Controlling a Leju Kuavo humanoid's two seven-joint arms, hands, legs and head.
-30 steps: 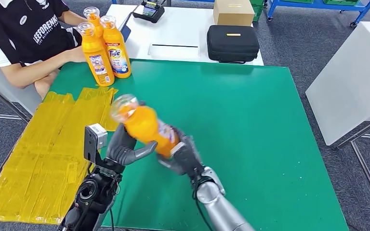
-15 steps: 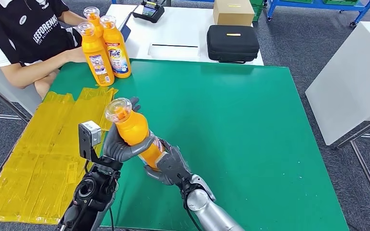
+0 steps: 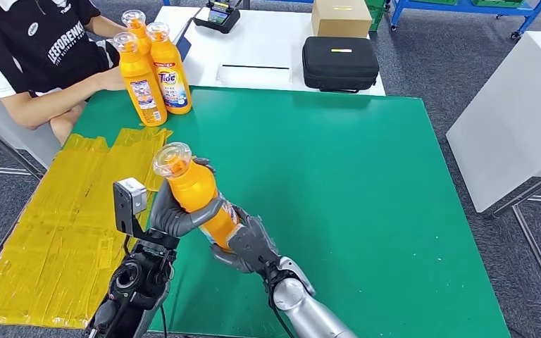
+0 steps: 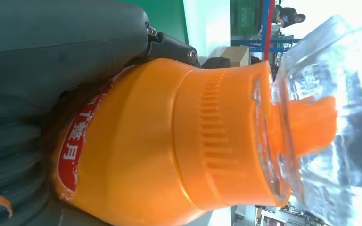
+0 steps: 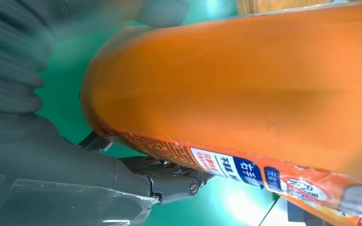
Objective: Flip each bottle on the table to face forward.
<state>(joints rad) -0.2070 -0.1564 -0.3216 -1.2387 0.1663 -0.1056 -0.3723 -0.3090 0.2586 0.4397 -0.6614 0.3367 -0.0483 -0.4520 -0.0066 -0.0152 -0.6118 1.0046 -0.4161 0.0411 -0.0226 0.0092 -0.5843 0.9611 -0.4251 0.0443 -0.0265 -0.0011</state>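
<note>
The tall orange plastic detergent bottle with the clear cap (image 3: 196, 199) has come nearly upright over the last second: a second ago it lay tipped well over, its cap blurred with motion, and now it leans only slightly, cap uppermost, held above the near left part of the green table mat (image 3: 366, 183), with hardly any shift in the last half second. That suggests the turn of this bottle is close to done and what remains is to set it down with its front label outward, though from above I cannot tell which face looks forward. The left hand (image 3: 176, 213) wraps its fingers around the upper body of the bottle below the shoulder, closed firmly on it; the right hand (image 3: 250, 243) grips the lower body near the base, so both hands hold it together. The head view shows three more orange bottles standing together at the far left corner of the mat (image 3: 149, 67), beside a seated person's forearm (image 3: 56, 98), and yellow plastic sheeting (image 3: 56, 232) along the mat's left edge. The left wrist view adds the ribbed collar, the clear cap and a red label strip; the right wrist view shows a printed label band running along the bottle's lower side.
</note>
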